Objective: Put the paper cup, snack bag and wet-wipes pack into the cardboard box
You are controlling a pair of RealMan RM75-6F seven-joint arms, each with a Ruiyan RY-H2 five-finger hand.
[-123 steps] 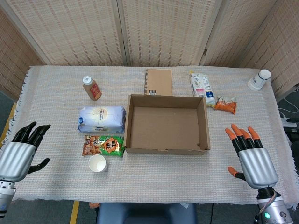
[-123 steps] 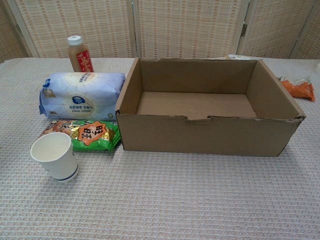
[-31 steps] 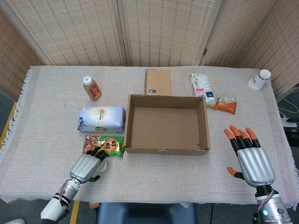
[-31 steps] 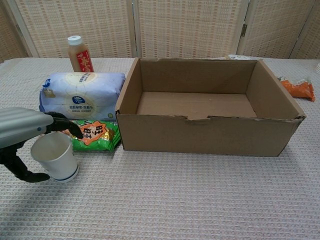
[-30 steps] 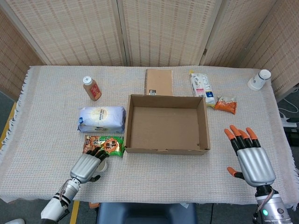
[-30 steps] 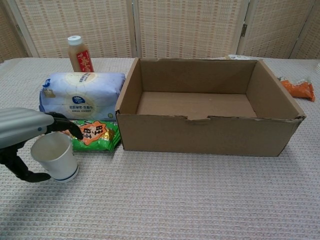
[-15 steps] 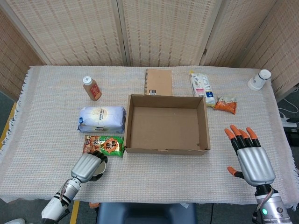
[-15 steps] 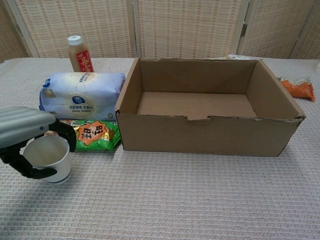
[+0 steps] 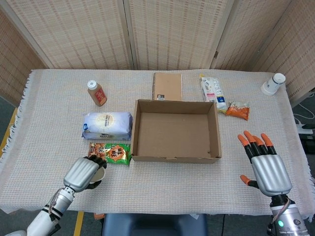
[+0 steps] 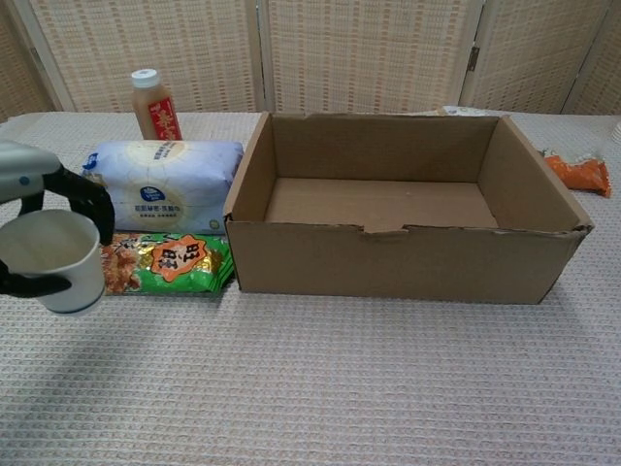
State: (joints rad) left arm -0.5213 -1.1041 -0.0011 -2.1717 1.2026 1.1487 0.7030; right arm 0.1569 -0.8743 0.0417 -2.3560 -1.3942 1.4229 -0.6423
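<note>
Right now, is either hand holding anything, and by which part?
The left hand holds the paper cup around its side wall, just below the rim. The right hand holds nothing, fingers spread.

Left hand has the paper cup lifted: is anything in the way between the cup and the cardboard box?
Only the box's own left wall. The left hand holds the paper cup left of the cardboard box; the snack bag lies low beside that path.

Left robot hand (image 10: 39,209) grips paper cup (image 10: 53,258) (upright).
</note>
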